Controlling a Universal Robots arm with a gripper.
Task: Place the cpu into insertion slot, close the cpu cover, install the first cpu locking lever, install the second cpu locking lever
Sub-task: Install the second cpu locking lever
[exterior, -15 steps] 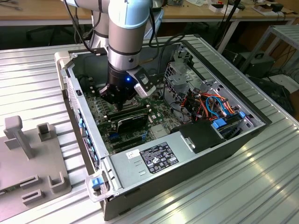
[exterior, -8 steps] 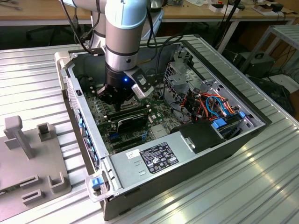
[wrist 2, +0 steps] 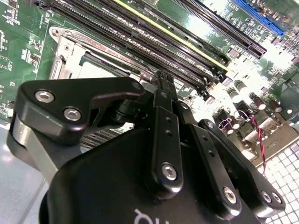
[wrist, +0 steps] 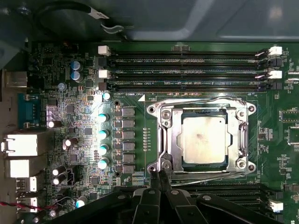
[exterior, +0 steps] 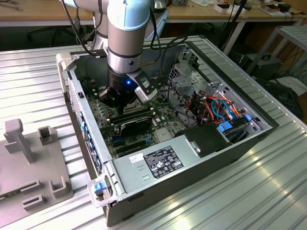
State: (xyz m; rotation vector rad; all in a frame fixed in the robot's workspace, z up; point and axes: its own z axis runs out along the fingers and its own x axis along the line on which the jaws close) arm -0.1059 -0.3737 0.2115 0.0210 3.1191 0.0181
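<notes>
Cpu (wrist: pixel 204 139): seated in insertion slot (wrist: pixel 174 122).
Cpu cover (wrist: pixel 171 140): lying flat around the chip.
Tool (wrist: pixel 159 176): fingertips pressed together, holding nothing, beside the slot's edge.

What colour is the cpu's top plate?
Silvery grey, on the cpu, best in the first wrist view.

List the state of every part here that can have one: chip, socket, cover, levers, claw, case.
chip: seated in the socket, silver top showing.
socket: filled by the chip.
cover: closed flat around the chip.
levers: the far wire lever lies down along the cover's edge; the one by the claw still angles out from its edge.
claw: shut, tips together beside the socket's edge, holding nothing.
computer case: side open, board exposed.
</notes>
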